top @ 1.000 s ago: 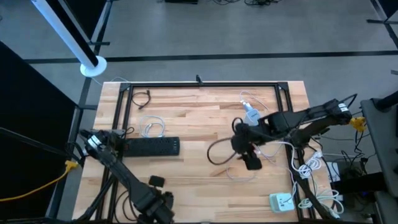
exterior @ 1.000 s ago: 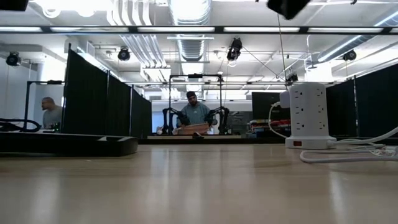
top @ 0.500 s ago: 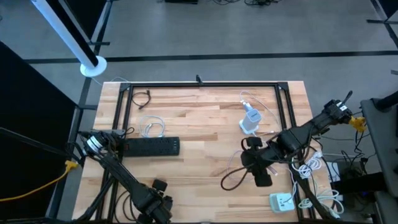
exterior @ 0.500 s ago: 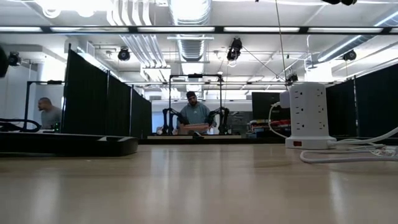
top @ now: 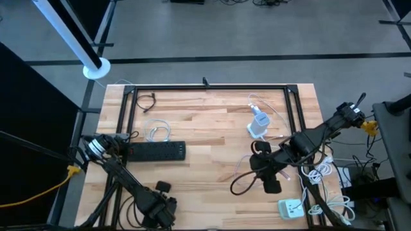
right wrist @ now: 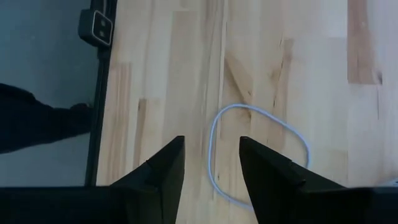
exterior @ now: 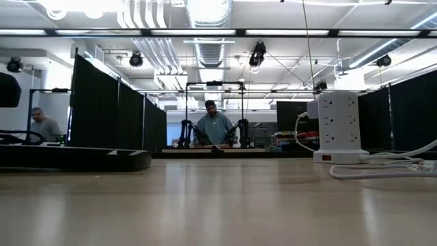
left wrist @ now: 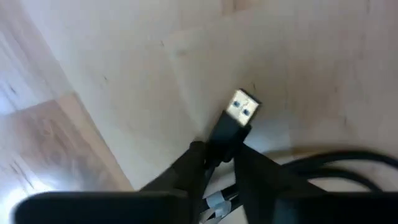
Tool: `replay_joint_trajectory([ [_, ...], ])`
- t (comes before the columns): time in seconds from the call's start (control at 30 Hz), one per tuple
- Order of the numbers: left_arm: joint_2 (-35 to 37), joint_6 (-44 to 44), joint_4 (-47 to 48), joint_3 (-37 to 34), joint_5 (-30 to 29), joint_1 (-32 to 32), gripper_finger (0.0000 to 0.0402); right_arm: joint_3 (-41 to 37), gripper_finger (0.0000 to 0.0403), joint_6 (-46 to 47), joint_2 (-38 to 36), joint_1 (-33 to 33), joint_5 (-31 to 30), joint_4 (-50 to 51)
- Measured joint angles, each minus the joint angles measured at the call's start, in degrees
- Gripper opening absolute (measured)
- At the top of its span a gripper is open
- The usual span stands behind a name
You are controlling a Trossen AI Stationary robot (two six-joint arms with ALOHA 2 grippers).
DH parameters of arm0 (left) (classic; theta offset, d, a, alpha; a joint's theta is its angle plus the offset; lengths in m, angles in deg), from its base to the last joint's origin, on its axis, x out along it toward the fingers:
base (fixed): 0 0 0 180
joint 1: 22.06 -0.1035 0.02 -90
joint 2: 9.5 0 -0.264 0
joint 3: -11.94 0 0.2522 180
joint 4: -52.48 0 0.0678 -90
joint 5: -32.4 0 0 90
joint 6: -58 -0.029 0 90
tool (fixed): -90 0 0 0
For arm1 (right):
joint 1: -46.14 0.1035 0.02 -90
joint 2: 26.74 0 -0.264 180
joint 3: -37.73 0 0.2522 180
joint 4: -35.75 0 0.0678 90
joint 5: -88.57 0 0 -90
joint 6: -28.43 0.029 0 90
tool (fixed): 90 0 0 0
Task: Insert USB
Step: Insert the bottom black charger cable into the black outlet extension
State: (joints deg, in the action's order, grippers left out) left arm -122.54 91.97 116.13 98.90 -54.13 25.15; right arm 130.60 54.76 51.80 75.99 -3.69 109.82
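Note:
A black USB plug (left wrist: 239, 112) with a bright metal end sits between the fingers of my left gripper (left wrist: 217, 152), which is shut on it near the table's front left (top: 160, 187). Its black cable (left wrist: 336, 163) trails back beside the fingers. My right gripper (right wrist: 211, 152) is open over the table's near right (top: 271, 185), with a loop of white cable (right wrist: 249, 149) lying on the wood below it. A white power tower (top: 259, 122) stands upright on its base at the far right and also shows in the low view (exterior: 339, 126). My left gripper pinches the plug's black body (left wrist: 227, 134) between its two fingertips, just behind the metal end. The plug lies along the fingers and sticks out past them, metal end foremost. It points slantwise down at the wooden tabletop.
A long black power strip (top: 157, 151) lies at the left, with a coiled white cable (top: 157, 131) behind it and a small black cable (top: 146, 101) farther back. A white adapter (top: 290, 207) and loose white cables (top: 324, 172) lie near the right edge. A black frame (top: 212, 88) borders the table.
My right gripper has gone from the table's middle toward the near edge and a little to the right, its dark cable loop swinging along with it, and it has left the top of the low view. It has kept almost still over the last half second.

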Motion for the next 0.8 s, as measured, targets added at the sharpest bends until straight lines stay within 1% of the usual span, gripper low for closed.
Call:
replay_joint_trajectory([
  [0.03,0.0,2.1,0.1,0.3,-0.2,-0.3,0.0020,0.2,0.0132,-0.2,0.0,0.0,-0.6,-0.2],
  [0.13,0.3,7.9,-0.2,0.3,-2.0,-1.0,0.0016,1.4,0.0126,-2.3,0.0,-0.2,-4.3,-0.8],
  [0.27,0.6,13.2,0.7,0.3,-7.4,-1.2,0.0016,4.0,0.0118,-7.0,-0.1,-0.1,-12.2,-1.1],
  [0.33,0.8,16.2,0.9,0.2,-9.9,-1.3,0.0016,5.3,0.0115,-8.8,-0.1,-0.2,-15.1,-1.3],
  [0.4,1.6,19.6,1.5,0.1,-14.8,-1.3,0.0016,6.5,0.0112,-10.8,-0.1,-0.3,-17.0,-2.0],
  [0.5,3.5,25.7,4.4,0.1,-23.0,-1.6,0.0016,7.6,0.0109,-13.2,-0.1,-0.5,-18.8,-4.1],
  [0.6,5.8,34.5,8.8,0.0,-28.0,-2.9,0.0016,7.6,0.0108,-17.6,-0.2,-1.8,-18.8,-6.9],
  [0.7,9.1,40.4,9.1,0.0,-35.0,-3.8,0.0016,7.4,0.0111,-22.1,0.7,-3.7,-18.8,-10.1],
  [0.8,13.2,43.9,8.6,0.0,-41.7,-4.3,0.0016,6.3,0.0116,-28.2,1.7,-6.2,-18.0,-14.5],
])
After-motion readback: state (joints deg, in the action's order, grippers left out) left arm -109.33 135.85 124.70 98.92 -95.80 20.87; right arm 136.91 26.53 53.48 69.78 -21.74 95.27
